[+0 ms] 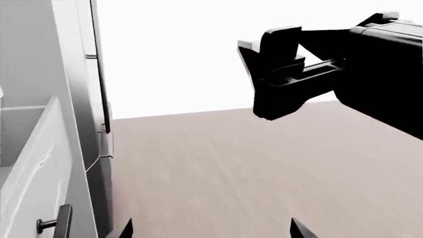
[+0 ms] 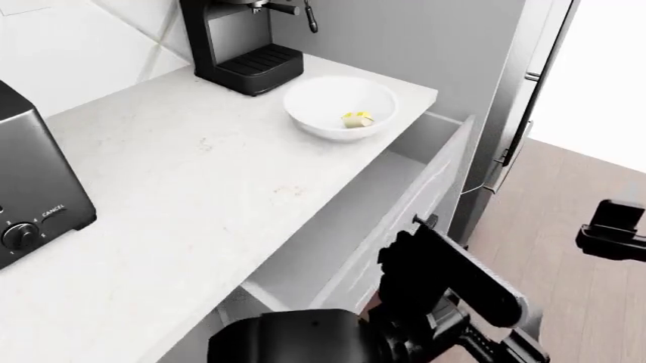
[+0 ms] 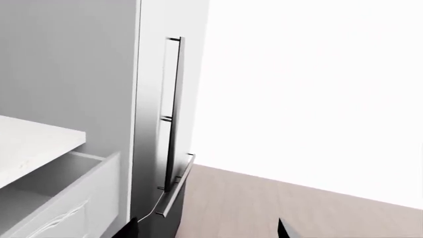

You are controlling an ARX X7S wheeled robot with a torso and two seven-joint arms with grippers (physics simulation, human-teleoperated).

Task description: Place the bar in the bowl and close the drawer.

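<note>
A dark metal toaster [image 2: 35, 181] is sitting at the far left of the head view, on a pale speckled stone countertop [image 2: 181, 204] that is running back to a white tiled wall [image 2: 60, 45]. Further along, a black coffee machine [image 2: 247, 41] is standing against that wall. Just beside it the white bowl [image 2: 338, 106] is resting near the counter's edge, and the bar [image 2: 356, 119] is lying inside it, on the bottom. Right of the counter the drawer [image 2: 399, 189] is standing pulled out, showing its grey inside walls, with its black handle [image 2: 424, 221] pointing toward me. My left arm [image 2: 454, 291] is reaching across in front of the drawer front. I am holding my left gripper [image 1: 211, 229] low over the wood floor [image 2: 565, 257] with its fingertips spread wide and nothing between them. Beyond the drawer a tall grey fridge [image 2: 520, 83] is rising with long bar handles [image 3: 173, 114]. Past it the room is fading into plain white. I am holding my right gripper [image 3: 208, 228] out over the floor, facing the fridge, jaws likewise parted and gripping nothing
</note>
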